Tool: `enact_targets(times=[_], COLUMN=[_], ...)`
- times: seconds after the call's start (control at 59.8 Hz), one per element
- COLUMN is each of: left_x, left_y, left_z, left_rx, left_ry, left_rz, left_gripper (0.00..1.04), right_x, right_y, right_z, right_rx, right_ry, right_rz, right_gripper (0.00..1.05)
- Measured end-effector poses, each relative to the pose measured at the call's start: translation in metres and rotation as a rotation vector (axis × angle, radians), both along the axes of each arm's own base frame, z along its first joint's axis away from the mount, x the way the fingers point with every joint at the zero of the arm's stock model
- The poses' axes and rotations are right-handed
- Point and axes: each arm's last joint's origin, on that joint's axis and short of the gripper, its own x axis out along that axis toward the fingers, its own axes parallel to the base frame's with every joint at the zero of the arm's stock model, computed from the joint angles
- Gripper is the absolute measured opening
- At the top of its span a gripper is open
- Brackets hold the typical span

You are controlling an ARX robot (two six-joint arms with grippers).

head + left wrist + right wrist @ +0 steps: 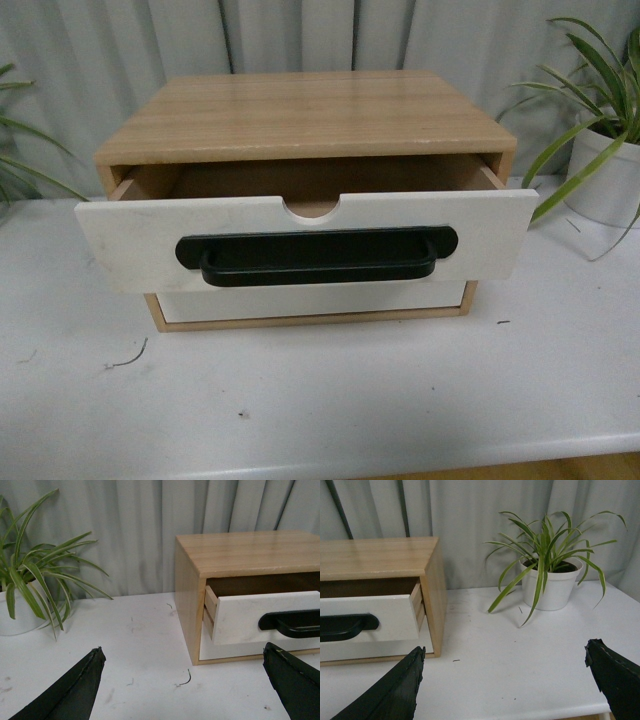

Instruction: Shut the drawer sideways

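White-fronted drawer (480,240) with a black bar handle (318,262), pulled out of a wooden cabinet (300,115), centre of the front view. Left gripper (183,652) and right gripper (505,649) both gape wide, empty, clear of it. A one-sided shove could skew and jam it, or slide the cabinet.

The front view looks slightly down, straight at the drawer (300,225), from close by, with the cabinet (300,115) filling mid-frame; the left wrist view sits low over the table (140,645), facing the cabinet's left front corner and a potted plant (30,590); the right wrist view, equally low, faces the right front corner and a second plant (547,565); all three share the drawer front and black handle (315,255).
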Motion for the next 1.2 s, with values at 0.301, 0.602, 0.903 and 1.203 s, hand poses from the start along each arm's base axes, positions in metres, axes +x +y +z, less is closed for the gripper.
enact_targets(times=[0.301, 0.602, 0.903, 1.203], left_x=[0.0, 0.0, 0.0, 0.0], left_y=[0.0, 0.0, 0.0, 0.0], left_z=[0.0, 0.0, 0.0, 0.0], left_rx=[0.0, 0.0, 0.0, 0.0], left_ry=[0.0, 0.0, 0.0, 0.0], left_rz=[0.0, 0.0, 0.0, 0.0], left_gripper=[0.98, 0.98, 0.98, 0.98], right_x=[0.0, 0.0, 0.0, 0.0], right_y=[0.0, 0.0, 0.0, 0.0], right_z=[0.0, 0.0, 0.0, 0.0], right_rx=[0.0, 0.0, 0.0, 0.0], right_ry=[0.0, 0.0, 0.0, 0.0], right_rz=[0.0, 0.0, 0.0, 0.0], right_gripper=[0.98, 0.98, 0.98, 0.98])
